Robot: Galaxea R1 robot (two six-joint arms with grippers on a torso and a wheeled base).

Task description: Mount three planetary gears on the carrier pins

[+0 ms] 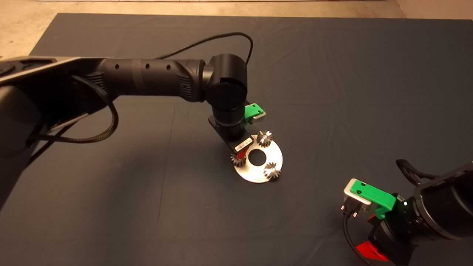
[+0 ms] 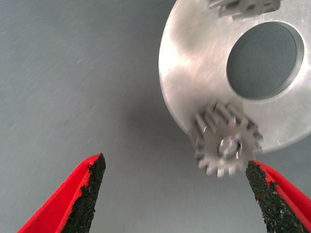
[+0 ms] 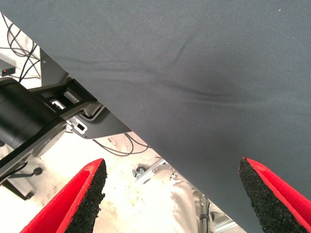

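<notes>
A flat silver disc [image 1: 255, 173] lies mid-mat with three small toothed gears on it: one at the far side [image 1: 265, 138], one at the near right [image 1: 272, 170], one at the left rim [image 1: 238, 159]. Each gear's centre shows a bright carrier pin [image 1: 265, 137]. My left gripper [image 1: 241, 152] hangs just above the left-rim gear. In the left wrist view that gear [image 2: 226, 145] sits on its pin [image 2: 229, 146] at the disc's [image 2: 194, 63] edge, and the left gripper [image 2: 175, 167] is open, its pads clear of the teeth. Another gear [image 2: 243, 7] shows partly.
My right gripper [image 1: 367, 250] waits at the mat's lower right corner, and in its wrist view the right gripper [image 3: 172, 170] is open over the mat edge [image 3: 146, 141], with floor and cables beyond. The left arm [image 1: 147, 77] and its cable [image 1: 92, 138] span the mat's left half.
</notes>
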